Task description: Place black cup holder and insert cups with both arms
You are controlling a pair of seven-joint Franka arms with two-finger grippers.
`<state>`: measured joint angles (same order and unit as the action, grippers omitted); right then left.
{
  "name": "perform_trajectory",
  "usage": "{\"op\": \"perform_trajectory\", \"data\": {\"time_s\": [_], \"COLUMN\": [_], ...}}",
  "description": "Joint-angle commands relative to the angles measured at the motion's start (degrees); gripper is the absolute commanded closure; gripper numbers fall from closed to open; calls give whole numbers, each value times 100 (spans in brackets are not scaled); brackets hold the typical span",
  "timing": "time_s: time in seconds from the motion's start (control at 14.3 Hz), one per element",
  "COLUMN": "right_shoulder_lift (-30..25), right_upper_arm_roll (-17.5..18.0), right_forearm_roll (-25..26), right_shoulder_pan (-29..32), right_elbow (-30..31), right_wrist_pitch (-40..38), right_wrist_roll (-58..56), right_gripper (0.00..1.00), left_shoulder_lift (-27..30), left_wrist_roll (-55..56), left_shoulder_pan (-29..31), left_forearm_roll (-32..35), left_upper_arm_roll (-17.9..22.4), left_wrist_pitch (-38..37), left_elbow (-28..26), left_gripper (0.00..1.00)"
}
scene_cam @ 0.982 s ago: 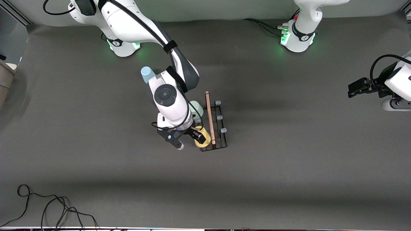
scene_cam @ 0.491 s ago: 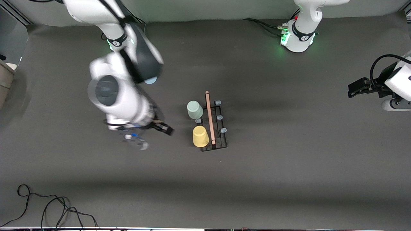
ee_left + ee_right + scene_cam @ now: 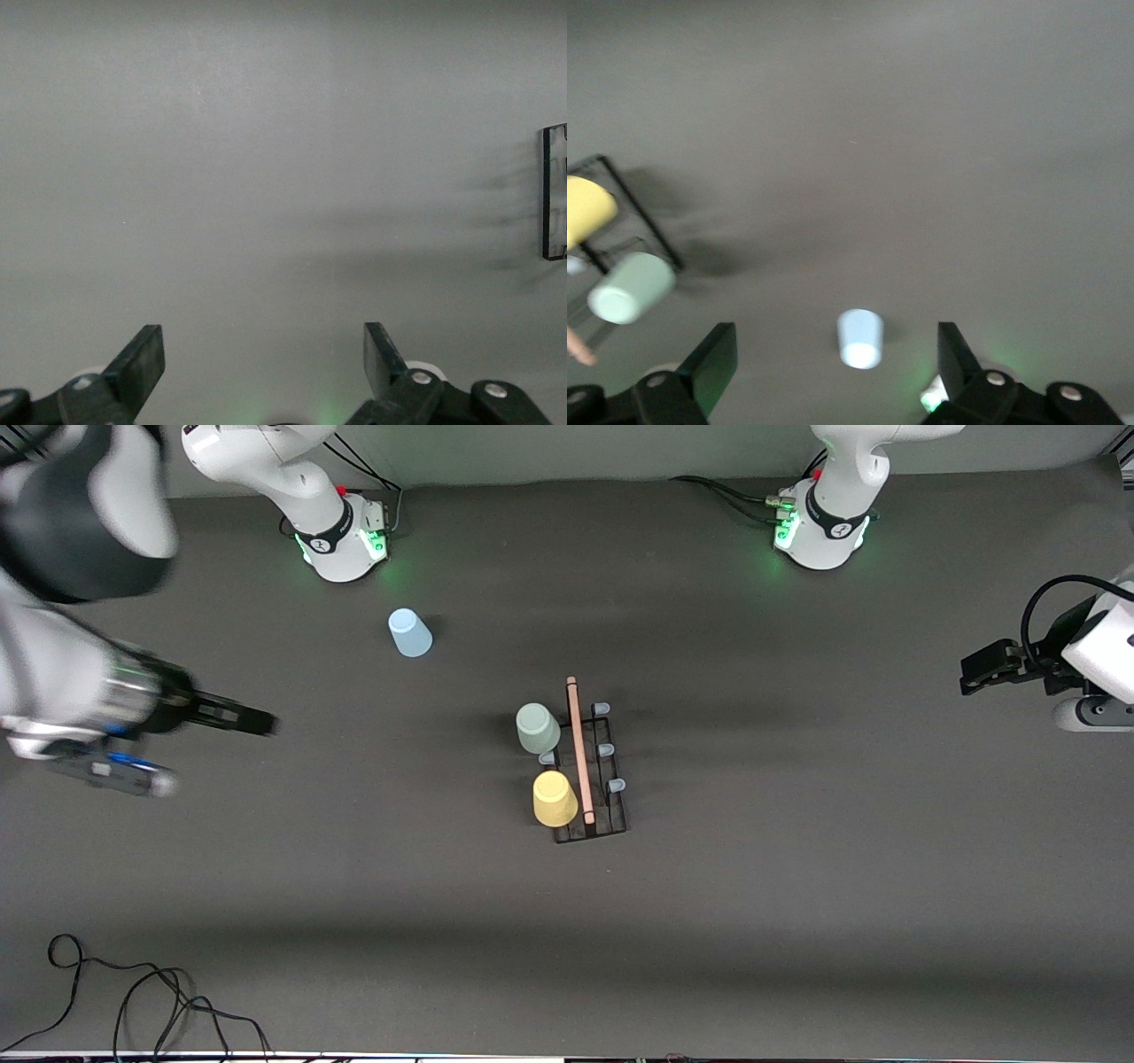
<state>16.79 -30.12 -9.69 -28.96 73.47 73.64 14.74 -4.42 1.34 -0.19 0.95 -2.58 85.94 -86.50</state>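
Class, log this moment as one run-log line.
yellow cup, green cup: on holder | blue cup: on table | right tool, left tool: open

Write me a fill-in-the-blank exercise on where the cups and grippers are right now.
1. The yellow cup sits on the black cup holder, nearer the front camera than the ____ cup.
2. The light blue cup stands on the ____, off the holder.
3. The right gripper and left gripper both hold ____.

Missing words: grey-green; table; nothing
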Motion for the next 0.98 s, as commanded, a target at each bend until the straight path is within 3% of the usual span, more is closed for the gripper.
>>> {"op": "perform_trajectory", "data": {"time_s": [0.0, 0.28, 0.7, 0.91], "right_shoulder_lift": [-228, -370, -466, -772], "right_upper_arm_roll": [-388, -679, -697, -706], "right_forearm_roll": [432, 618, 618, 618], "right_shoulder_pan": [-101, -92, -276, -426], "right_elbow": [141, 291, 659, 1193], "right_wrist_pitch": [-183, -88, 1054, 1703], "right_wrist_roll": [-812, -1166, -1166, -1175], "right_gripper": [0, 0, 0, 0], "left_shoulder_lift": [91, 91, 91, 91], "left_wrist_roll": [-29, -29, -37, -37], "left_shoulder_pan": [-8, -8, -8, -7], "left_forearm_roll": [-7, -7, -16, -16], "left_upper_arm_roll": [4, 4, 4, 12], "left_wrist_pitch": [11, 11, 11, 11], "left_elbow": [-34, -34, -34, -25], "left_gripper": [0, 0, 0, 0]}}
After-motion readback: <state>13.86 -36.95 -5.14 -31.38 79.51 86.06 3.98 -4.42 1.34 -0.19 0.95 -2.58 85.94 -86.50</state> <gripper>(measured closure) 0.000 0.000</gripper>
